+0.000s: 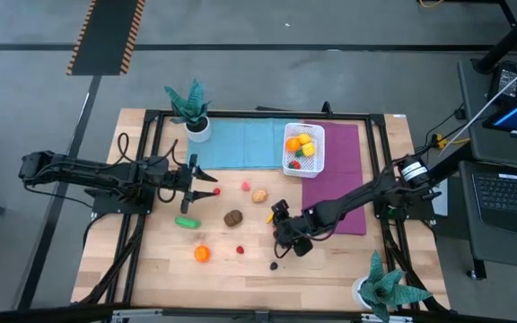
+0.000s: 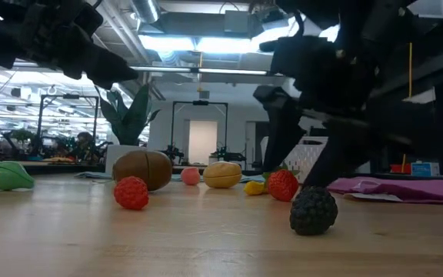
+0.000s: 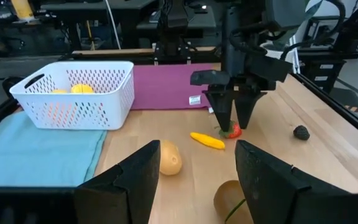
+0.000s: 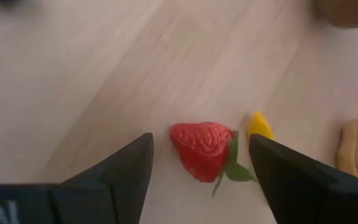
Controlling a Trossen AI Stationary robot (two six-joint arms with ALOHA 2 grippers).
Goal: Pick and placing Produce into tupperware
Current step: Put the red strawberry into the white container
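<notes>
Nearest to the low camera, a black berry (image 2: 313, 210) was seen on the table (image 1: 330, 269), with a red raspberry (image 2: 131, 192) to its left and a strawberry (image 2: 282, 185) just behind it. The right gripper (image 4: 199, 163) was held low over the strawberry (image 4: 201, 149), its fingers (image 4: 120, 171) spread apart on both sides of the fruit and not touching it; nothing was gripped. A yellow piece (image 3: 207, 140) lay just beside the strawberry (image 3: 233, 130). The left gripper (image 3: 197, 171) was kept above the table near the left side, its fingers (image 3: 138, 177) open and empty, with a tan piece (image 3: 169, 157) and a brown one (image 3: 232, 199) in front of it. The tupperware (image 1: 317, 160) was placed on the far side, where the blue mat (image 1: 236, 144) and the purple mat (image 1: 344, 193) met, and it already held orange, yellow, red and green produce. On the wood were also found a green piece (image 1: 187, 222) and an orange one (image 1: 202, 254).
</notes>
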